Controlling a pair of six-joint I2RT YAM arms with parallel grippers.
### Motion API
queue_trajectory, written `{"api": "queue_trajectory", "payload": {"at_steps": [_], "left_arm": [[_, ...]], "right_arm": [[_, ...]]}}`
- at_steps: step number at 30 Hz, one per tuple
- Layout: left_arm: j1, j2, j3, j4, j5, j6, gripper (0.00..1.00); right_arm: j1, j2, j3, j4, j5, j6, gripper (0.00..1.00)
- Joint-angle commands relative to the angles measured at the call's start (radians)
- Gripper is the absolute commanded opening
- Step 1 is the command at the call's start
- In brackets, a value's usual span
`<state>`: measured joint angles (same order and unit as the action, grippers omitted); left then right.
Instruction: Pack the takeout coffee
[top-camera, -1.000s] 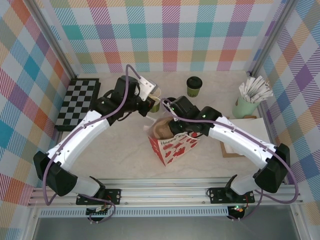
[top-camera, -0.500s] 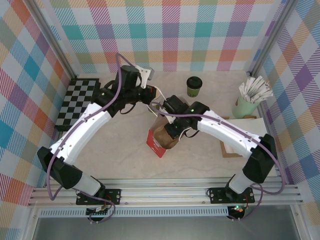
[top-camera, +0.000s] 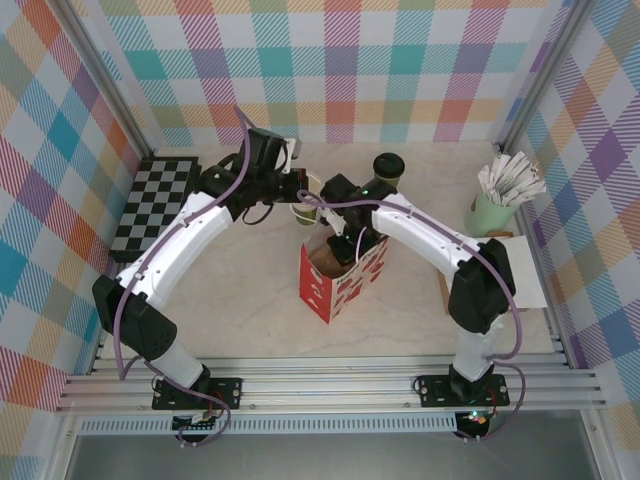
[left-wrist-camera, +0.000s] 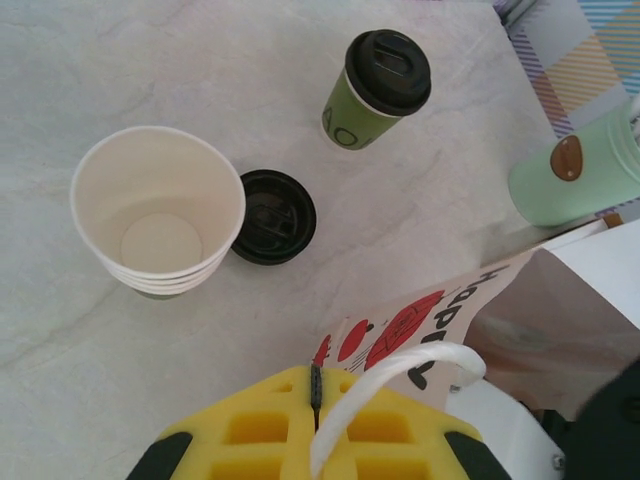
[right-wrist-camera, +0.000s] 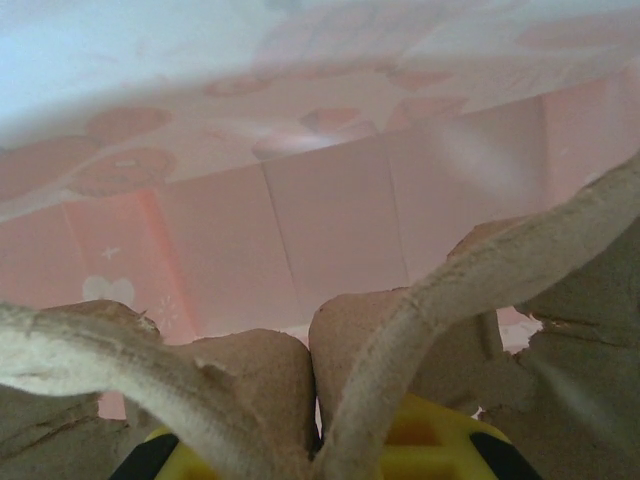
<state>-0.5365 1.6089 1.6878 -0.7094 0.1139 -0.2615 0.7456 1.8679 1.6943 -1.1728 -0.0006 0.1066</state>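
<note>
Just beyond the arm bases, the red-and-white gift bag (top-camera: 345, 285) stands upright on the table with its mouth open. The right gripper (right-wrist-camera: 315, 450) is down inside it, fingers together on a brown pulp carrier (right-wrist-camera: 250, 380). The left gripper (left-wrist-camera: 315, 400) is pinched shut on the bag's white cord handle (left-wrist-camera: 400, 385). Past the bag sit a stack of lidless cups (left-wrist-camera: 160, 215) and, just beside it, a loose black lid (left-wrist-camera: 272, 216). The takeout coffee (left-wrist-camera: 378, 90) stands further back, upright and lidded, not yet packed. The bag looks like the main risk: with one handle pulled and an arm inside, a careless withdrawal could tip or tear it, or drag the carrier out. The table (top-camera: 250, 300) is pale and marble-patterned, a chessboard (top-camera: 155, 205) lies to the left, and pastel plaid walls (top-camera: 340, 70) close in behind.
</note>
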Motion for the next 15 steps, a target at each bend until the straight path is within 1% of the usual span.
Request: {"api": "queue_trajectory", "payload": {"at_steps": [1,5,8,12,15], "left_arm": [[-0.005,0.011,0.037,-0.009,0.065,-0.021,0.0],[0.002,0.014,0.039,-0.007,0.059,-0.015,0.0],[0.016,0.014,0.041,-0.007,0.055,-0.021,0.0],[0.032,-0.002,0.028,-0.003,0.012,-0.044,0.0],[0.045,-0.022,0.009,0.009,-0.01,-0.064,0.0]], "right_arm": [[0.005,0.074,0.051,-0.102,-0.044,-0.008,0.0],[0.005,0.067,0.015,-0.046,-0.021,-0.014,0.0],[0.005,0.074,-0.009,-0.026,-0.021,-0.058,0.0],[0.003,0.086,-0.07,0.023,-0.014,-0.116,0.0],[0.001,0.103,-0.101,0.06,-0.006,-0.129,0.0]]}}
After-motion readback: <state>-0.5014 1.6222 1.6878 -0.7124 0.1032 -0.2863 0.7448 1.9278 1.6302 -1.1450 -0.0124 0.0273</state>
